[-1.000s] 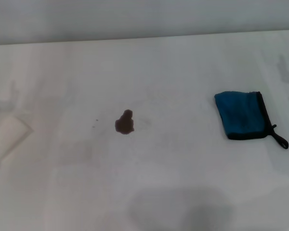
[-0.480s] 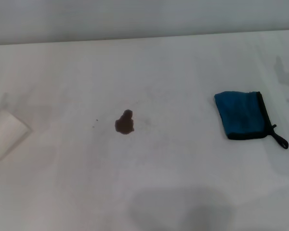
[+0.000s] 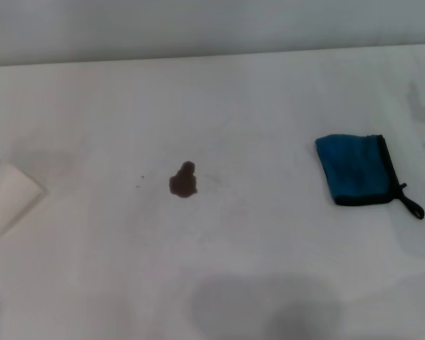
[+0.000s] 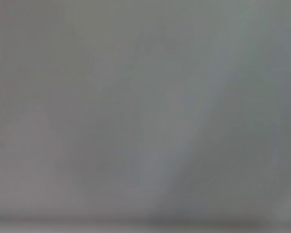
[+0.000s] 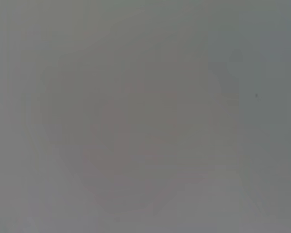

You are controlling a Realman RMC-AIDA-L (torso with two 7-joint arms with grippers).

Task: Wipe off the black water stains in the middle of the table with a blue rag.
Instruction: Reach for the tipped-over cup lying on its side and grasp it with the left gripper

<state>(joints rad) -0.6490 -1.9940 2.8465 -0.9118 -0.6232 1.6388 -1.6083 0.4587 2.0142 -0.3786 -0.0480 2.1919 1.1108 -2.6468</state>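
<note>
the worktop (image 3: 269, 92) is a broad, plain white surface that fills nearly the whole head view, smooth and matte. its far edge runs almost straight across the top, tilting slightly, and behind it rises a pale grey wall (image 3: 198, 28) with no markings. the light is soft and even. faint grey shadows lie on the white surface: a wide dim patch (image 3: 265, 308) at the near edge and lighter smudges at the far right. a white block (image 3: 7, 195) lies at the left edge. both wrist views show only blank grey

Soft even light; blank wrist views
</note>
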